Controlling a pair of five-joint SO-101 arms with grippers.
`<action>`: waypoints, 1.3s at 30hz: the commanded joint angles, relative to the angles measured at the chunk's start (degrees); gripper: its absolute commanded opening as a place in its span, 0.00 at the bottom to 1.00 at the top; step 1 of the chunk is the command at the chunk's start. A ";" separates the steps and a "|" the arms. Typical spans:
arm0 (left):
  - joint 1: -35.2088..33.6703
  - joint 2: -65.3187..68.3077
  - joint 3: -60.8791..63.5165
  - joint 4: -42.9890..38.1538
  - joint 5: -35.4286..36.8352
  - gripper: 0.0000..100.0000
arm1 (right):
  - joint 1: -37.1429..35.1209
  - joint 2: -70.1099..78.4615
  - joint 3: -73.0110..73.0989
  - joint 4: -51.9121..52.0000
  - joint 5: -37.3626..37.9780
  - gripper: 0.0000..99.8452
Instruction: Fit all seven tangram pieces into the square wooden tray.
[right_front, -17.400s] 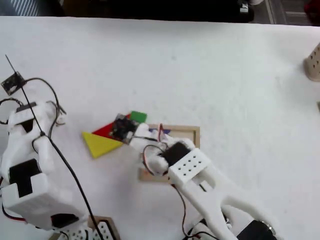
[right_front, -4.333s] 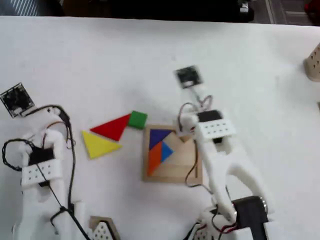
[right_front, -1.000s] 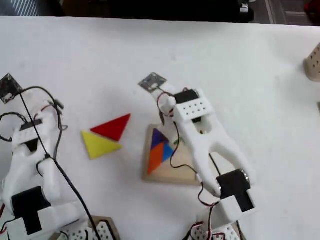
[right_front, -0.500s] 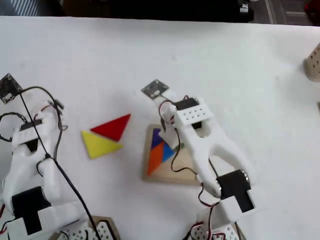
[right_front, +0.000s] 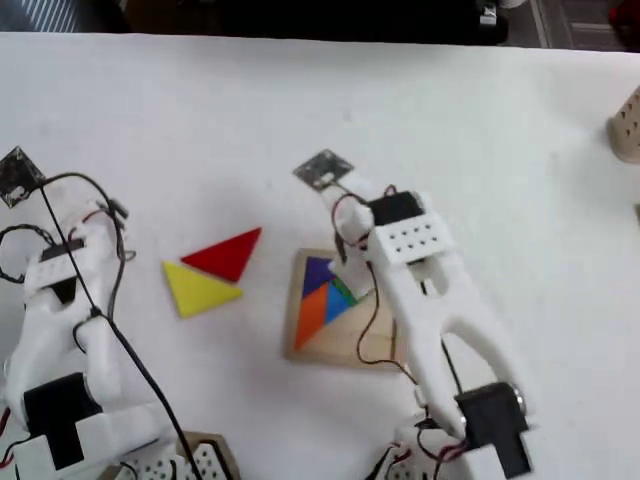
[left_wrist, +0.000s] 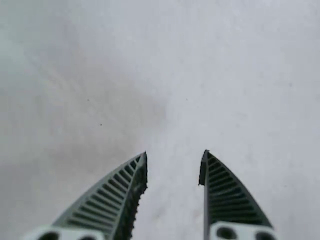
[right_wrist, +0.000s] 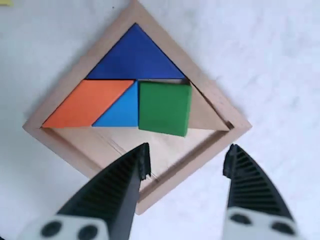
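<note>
Hovering over the tray (right_wrist: 200, 80), R gripper (right_wrist: 187, 152) is spread wide. Green square (right_wrist: 164, 108) sits inside, touching the lt-blue triangle (right_wrist: 122, 111). L gripper (left_wrist: 174, 155) spread too

Bright even light, soft shadows, slight blur

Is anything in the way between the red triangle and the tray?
Nothing visible: bare table lies between the red triangle and the tray. The right claw hovers open over the tray's empty part, though.
</note>
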 joint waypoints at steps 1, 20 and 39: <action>1.80 -0.31 -3.25 0.70 0.26 0.18 | 3.65 -6.11 4.31 -2.68 -1.85 0.23; 15.08 -14.11 8.26 1.49 -7.38 0.01 | 19.21 -7.52 20.75 -28.53 -14.59 0.01; 65.45 -26.42 14.68 -8.62 -8.70 0.02 | 26.86 -7.52 22.24 -33.01 -20.22 0.04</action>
